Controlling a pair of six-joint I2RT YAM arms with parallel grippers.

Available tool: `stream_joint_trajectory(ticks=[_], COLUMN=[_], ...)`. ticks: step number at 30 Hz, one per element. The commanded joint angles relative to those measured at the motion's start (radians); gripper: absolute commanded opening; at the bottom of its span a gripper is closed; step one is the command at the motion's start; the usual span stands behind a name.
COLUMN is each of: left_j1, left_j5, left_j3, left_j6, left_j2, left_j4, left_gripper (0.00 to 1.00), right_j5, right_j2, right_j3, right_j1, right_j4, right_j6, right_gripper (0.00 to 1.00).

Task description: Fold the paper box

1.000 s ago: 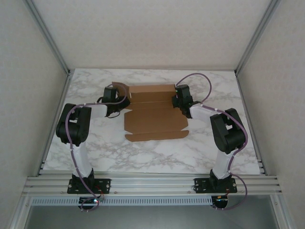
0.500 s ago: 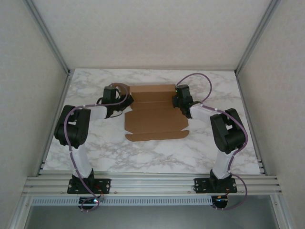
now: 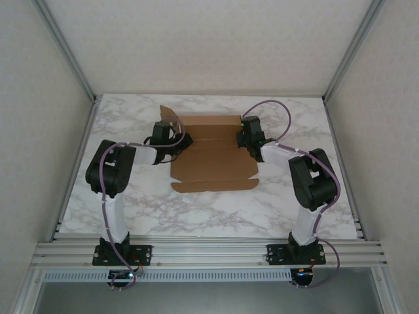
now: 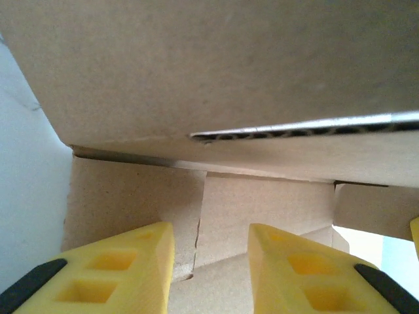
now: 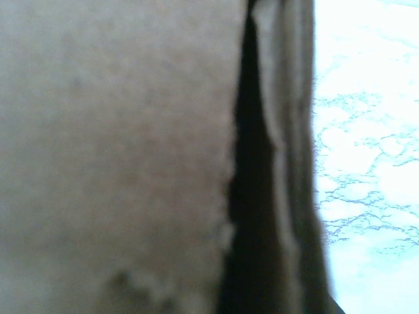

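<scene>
Work surface: a table (image 3: 216, 216) with a white, grey-veined marble pattern, lying flat. Near edge: a slotted aluminium rail (image 3: 209, 250) runs the full width, with a perforated strip (image 3: 209, 276) just below it. Rear corners: a left post (image 3: 67, 49) and a right post (image 3: 352, 49), both aluminium, rise from the table's back corners. Enclosure: a back panel (image 3: 209, 46), a left panel (image 3: 29, 144) and a right panel (image 3: 389, 144) (all off-white, finely textured) close three sides.

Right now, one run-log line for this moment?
paper box: base on table, far flaps raised | left gripper: open at left flap | right gripper: shut at right side
</scene>
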Motion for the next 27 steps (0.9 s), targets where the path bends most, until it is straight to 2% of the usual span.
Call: stream_joint_trajectory(ticks=[1,12,16,20,23,27], left_j1=[-0.015,-0.013,0.001,0.025,0.028,0.033], left_j5=[-0.030,-0.060,-0.102,-0.150,-0.217,-0.294], left_j3=[0.006,-0.021,-0.087,-0.110,-0.101,-0.135], left_j6=[-0.007,0.043,0.078,0.174,0.253,0.301], left_j2=[0.044,-0.027,-0.154,-0.294,-0.379,-0.517], left_j4=[-0.014,-0.059,-0.093,-0.200,-0.297,-0.336], left_gripper=[0.35,0.37,0.39,0.42,0.42,0.42], right_j5=[-0.033,-0.006,0.007,0.015,0.017,-0.002], right_j2=[0.007,0.007,0.005,0.006,0.012,0.010], right_j3=[0.001,0.002,0.012,0.015,0.024,0.030], right_j1=[0.008,0.007,0.000,-0.009,-0.014,-0.018], right_j4=[-0.061,-0.061,-0.073,-0.072,-0.073,-0.074], right_j6=[0.015,-0.001,-0.006,-0.010,-0.021,-0.027], right_gripper=[0.00,0.00,0.00,0.00,0.00,0.00])
